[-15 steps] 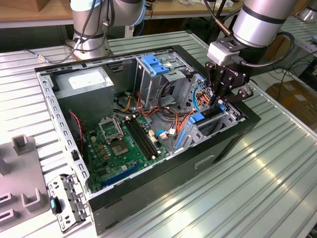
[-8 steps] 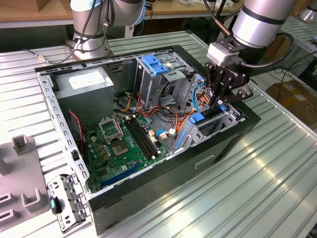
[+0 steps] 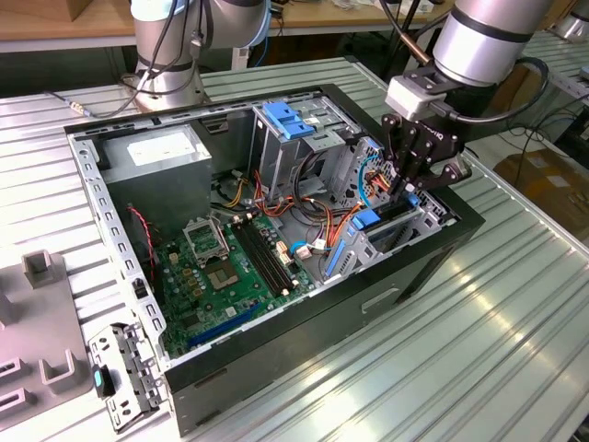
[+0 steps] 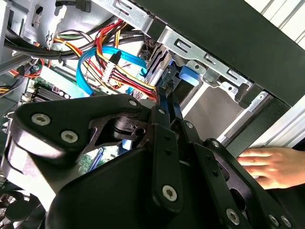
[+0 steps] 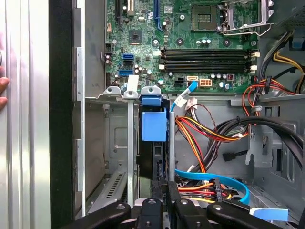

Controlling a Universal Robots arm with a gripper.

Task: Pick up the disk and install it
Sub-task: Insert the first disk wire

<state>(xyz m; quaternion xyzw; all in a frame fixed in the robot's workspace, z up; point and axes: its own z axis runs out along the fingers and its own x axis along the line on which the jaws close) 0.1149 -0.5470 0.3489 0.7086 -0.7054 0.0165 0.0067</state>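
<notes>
The disk stands on edge in the metal drive cage at the case's front corner, its blue end tab facing the motherboard and its dark body below it. In the exterior view the disk sits low in the cage on the exterior view's right side of the case. My gripper reaches down into the cage from above. In both wrist views the gripper is shut over the disk's dark body.
Orange, red and yellow power cables and a blue data cable crowd the space beside the cage. A light-blue latch plate tops the rear bay. A person's hand rests on the table outside the case wall. A grey fixture lies at the exterior view's left.
</notes>
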